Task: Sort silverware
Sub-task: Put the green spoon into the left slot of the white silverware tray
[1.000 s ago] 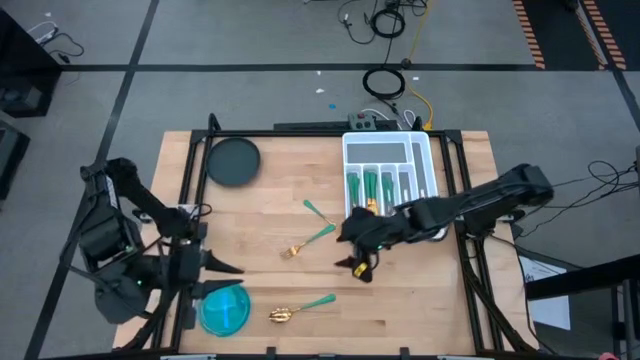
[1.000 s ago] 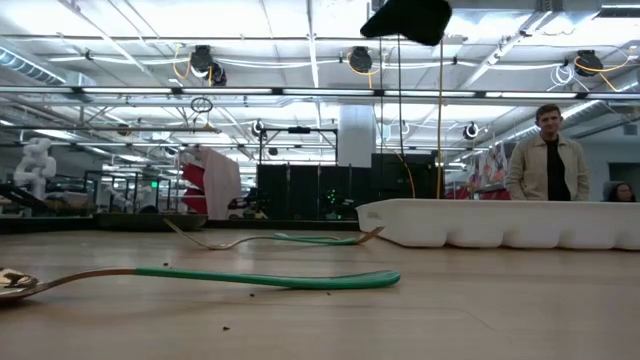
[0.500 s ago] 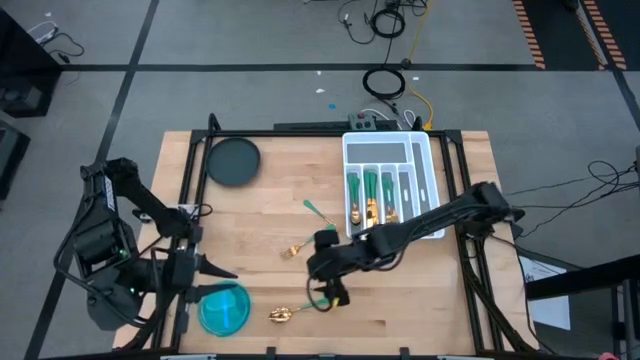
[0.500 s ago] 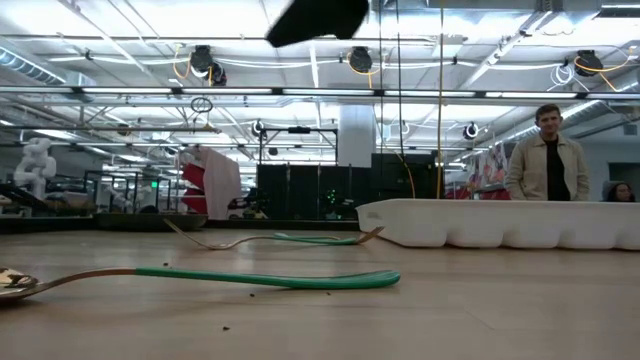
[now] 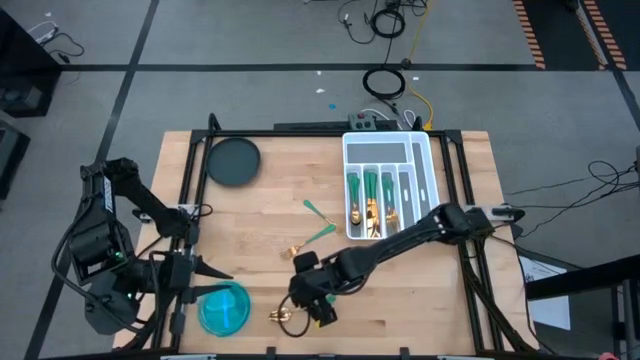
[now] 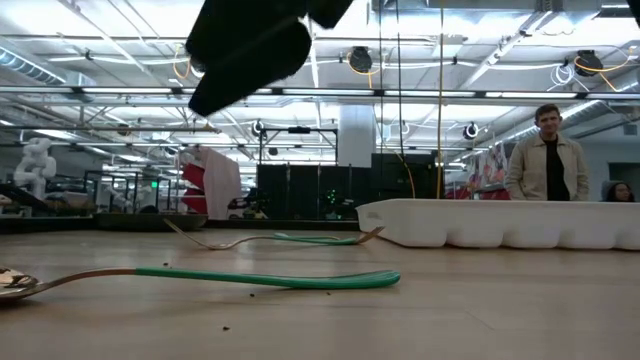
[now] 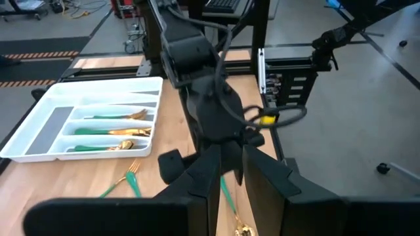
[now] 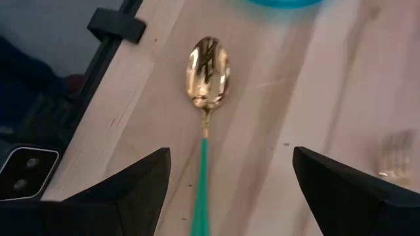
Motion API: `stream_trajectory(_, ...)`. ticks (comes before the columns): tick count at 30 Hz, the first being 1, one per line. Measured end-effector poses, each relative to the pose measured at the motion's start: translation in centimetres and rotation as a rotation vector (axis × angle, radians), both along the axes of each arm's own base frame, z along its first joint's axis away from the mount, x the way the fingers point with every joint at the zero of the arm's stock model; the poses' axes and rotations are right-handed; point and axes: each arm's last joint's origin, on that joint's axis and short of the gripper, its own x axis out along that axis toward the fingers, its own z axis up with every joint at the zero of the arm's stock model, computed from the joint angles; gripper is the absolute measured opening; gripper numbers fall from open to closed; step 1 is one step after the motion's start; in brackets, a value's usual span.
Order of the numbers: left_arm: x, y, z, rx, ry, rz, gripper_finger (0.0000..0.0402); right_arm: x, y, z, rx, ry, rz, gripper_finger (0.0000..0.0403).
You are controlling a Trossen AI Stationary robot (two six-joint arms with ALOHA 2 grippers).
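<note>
Most of the silverware already lies in the white tray (image 5: pixel 388 150), gold heads and green handles filed in its slots. Three pieces remain loose on the counter (image 5: pixel 260 215): two forks (image 5: pixel 316 236) near the middle and a spoon (image 8: pixel 208 69) by the blue bowl (image 5: pixel 223 310). The right pincer (image 5: pixel 308 308), spread wide and empty, hovers over that spoon's handle. The left pincer (image 5: pixel 205 268) waits beside the bowl, narrowly parted, holding nothing.
</note>
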Motion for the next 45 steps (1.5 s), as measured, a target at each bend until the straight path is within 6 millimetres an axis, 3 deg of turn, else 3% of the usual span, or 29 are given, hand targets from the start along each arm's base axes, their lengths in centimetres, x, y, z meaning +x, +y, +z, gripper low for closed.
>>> stream_trajectory(11,-0.4,-0.2,-0.1,0.017,-0.002,-0.009,0.0074,0.8,0.3,-2.9,-0.021,0.044,-0.003,0.0313)
stream_trajectory(32,-0.6,-0.4,-1.5,0.016,0.028,0.019,0.0074,1.2,2.2,-5.8,-0.031,0.032,-0.004,0.0312)
stream_trajectory(45,-0.6,-0.4,-1.5,0.016,0.029,0.019,0.0074,1.6,2.5,-7.5,-0.028,0.036,-0.007,0.0241)
